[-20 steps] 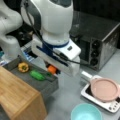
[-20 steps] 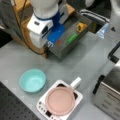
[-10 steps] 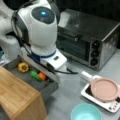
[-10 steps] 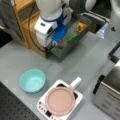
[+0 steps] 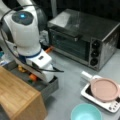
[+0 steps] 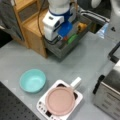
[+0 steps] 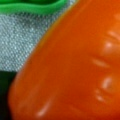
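Observation:
My gripper (image 5: 40, 74) is lowered into a grey bin (image 5: 51, 86) beside a wooden shelf, and its fingertips are hidden behind the white hand in both front views. An orange carrot-like vegetable (image 7: 75, 67) fills the wrist view, very close to the camera, with a green item (image 7: 32, 6) at the top edge. In a front view the gripper (image 6: 63, 37) stands over the bin (image 6: 60, 51), next to an orange piece (image 6: 65, 38), a green vegetable (image 6: 73, 38) and a yellow one (image 6: 82, 27). The orange piece (image 5: 32, 77) also shows just under the hand.
A toaster oven (image 5: 82, 40) stands at a front view's top right. A pink pan (image 5: 103, 88) rests on a white cooker (image 5: 110, 106), with a teal bowl (image 5: 86, 113) nearby. The wooden shelf (image 5: 17, 100) borders the bin. The bowl (image 6: 32, 80) and the pan (image 6: 60, 100) show again.
The arm has swung toward the bin and come down, bringing the hand low over the vegetables. Nothing else has moved except the orange vegetable held in the gripper.

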You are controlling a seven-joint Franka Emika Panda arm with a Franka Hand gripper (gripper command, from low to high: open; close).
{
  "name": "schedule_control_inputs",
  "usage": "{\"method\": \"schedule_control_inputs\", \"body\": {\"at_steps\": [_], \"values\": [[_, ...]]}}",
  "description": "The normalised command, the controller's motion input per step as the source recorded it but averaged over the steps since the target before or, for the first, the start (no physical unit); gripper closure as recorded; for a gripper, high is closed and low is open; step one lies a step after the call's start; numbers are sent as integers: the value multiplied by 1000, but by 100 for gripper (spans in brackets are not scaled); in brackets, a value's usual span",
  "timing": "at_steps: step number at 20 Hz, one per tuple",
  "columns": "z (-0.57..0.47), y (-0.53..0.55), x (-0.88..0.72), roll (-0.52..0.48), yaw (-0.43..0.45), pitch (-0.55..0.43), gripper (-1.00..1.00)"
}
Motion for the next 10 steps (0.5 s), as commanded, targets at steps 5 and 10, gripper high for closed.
{"method": "schedule_control_inputs", "body": {"at_steps": [5, 10], "values": [[111, 110, 43, -2, 94, -192, 100], [87, 105, 175, 1, 68, -152, 100]]}}
